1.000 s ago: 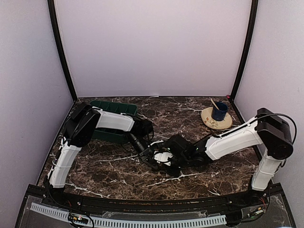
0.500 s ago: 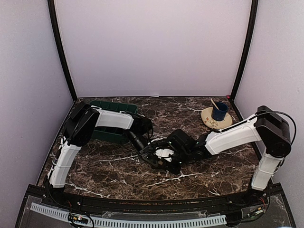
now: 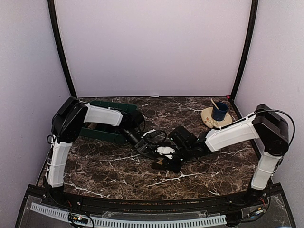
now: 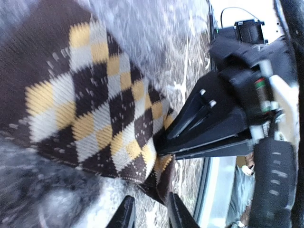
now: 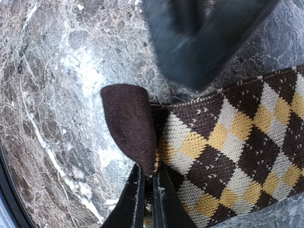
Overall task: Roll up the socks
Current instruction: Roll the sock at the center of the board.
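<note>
The brown-and-black diamond-checkered sock (image 3: 160, 163) lies on the marble between both grippers. In the left wrist view it (image 4: 95, 104) fills the upper left. In the right wrist view it (image 5: 237, 142) spreads to the right, with its plain dark brown end (image 5: 130, 123) folded over. My right gripper (image 5: 151, 206) is shut on that folded edge; it also shows in the top view (image 3: 167, 158). My left gripper (image 4: 149, 217) is open just beside the sock's corner, and shows in the top view (image 3: 145, 148). The tan sock is out of view.
A green tray (image 3: 107, 124) sits at the back left under the left arm. A tan plate (image 3: 216, 121) with a blue cup (image 3: 219, 111) stands at the back right. Dark veined marble surrounds the sock.
My left arm has drawn back and left, its gripper now off the sock. My right gripper has stayed in place with the sock's edge still pinched.
</note>
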